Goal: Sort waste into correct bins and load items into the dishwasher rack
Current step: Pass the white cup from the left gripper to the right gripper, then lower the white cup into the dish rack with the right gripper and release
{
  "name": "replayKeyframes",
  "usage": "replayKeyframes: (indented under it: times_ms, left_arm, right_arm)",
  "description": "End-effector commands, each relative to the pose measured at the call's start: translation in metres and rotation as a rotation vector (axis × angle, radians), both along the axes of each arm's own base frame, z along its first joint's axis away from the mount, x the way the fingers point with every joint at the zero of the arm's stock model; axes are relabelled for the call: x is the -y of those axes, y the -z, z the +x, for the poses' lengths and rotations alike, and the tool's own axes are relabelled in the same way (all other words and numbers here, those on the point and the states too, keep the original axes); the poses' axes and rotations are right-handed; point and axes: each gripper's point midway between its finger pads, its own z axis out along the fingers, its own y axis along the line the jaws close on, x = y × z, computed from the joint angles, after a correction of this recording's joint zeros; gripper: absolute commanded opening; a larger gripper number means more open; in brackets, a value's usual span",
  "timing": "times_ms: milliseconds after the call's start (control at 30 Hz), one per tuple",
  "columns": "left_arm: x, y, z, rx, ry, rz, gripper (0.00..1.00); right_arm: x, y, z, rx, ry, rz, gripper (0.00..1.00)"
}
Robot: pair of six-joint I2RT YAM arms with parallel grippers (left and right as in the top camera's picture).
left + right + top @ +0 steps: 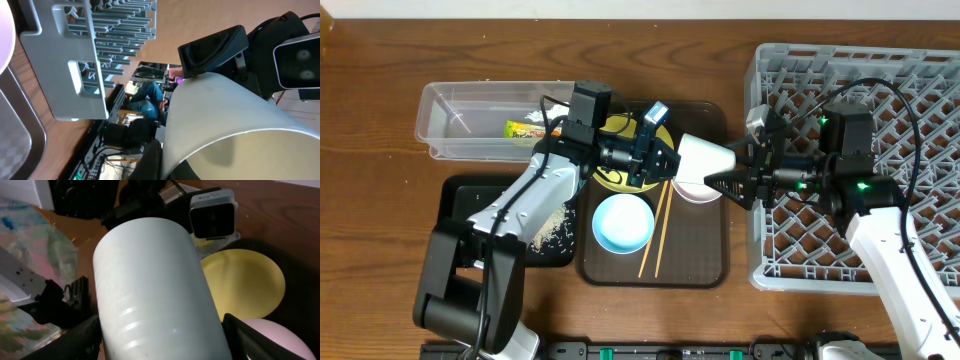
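Brown wooden table (380, 60) seen from above, with two robot arms rising from its near edge.

Nearest on the left is a shallow black tray (455, 195) with loose white rice grains (552, 232) scattered in its near right corner. The left arm bends over this tray and reaches right, its wrist turned sideways.

Beside it in the middle lies a dark brown serving tray (695, 250). A light blue bowl (623, 222) sits on its near half, with a pair of wooden chopsticks (658, 235) just to the right. Further back a pinkish-white bowl (695, 190) rests on the same tray.

Above that bowl a white cup (705, 155) hangs on its side in the air. The left gripper (670, 155) is pinched tight on its left end. The right gripper (722, 168) points left from an arm stretched over the rack's corner. Its fingers (80, 335) sit one on each side of the cup; whether they press it cannot be told.

Left of the cup is a round yellow plate (615, 125).

Furthest left is a clear plastic tub (440, 120) holding a green-and-orange wrapper (525, 129), its print too small to read.

A large grey dishwasher rack (920, 80) fills the right side.
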Motion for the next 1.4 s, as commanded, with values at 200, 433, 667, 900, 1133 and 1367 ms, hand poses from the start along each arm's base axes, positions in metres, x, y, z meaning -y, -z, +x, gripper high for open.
replayKeyframes:
  times_ms: [200, 433, 667, 900, 1133, 1367]
  left_arm:
    - [0.0, -0.011, -0.008, -0.015, 0.047, -0.042, 0.06]
    - [0.0, -0.011, -0.008, -0.015, 0.047, -0.042, 0.06]
    - [0.001, -0.004, 0.0, 0.057, 0.006, -0.013, 0.32]
    - [-0.004, 0.036, 0.03, 0.17, -0.165, 0.194, 0.4]
    - [-0.039, 0.082, 0.047, 0.286, -0.291, 0.525, 0.46]
    - [-0.086, 0.06, 0.041, 0.435, -0.38, 0.753, 0.47]
  right_arm:
    - [-0.001, -0.009, -0.002, 0.019, -0.026, 0.026, 0.71]
    - [-0.001, -0.009, -0.002, 0.019, -0.026, 0.025, 0.63]
    - [0.004, 0.003, 0.004, -0.007, 0.029, -0.03, 0.56]
    - [0.027, 0.03, 0.027, -0.114, 0.251, -0.179, 0.44]
    - [0.069, 0.019, 0.038, -0.158, 0.49, -0.347, 0.4]
    - [0.131, -0.005, 0.026, -0.287, 0.741, -0.556, 0.25]
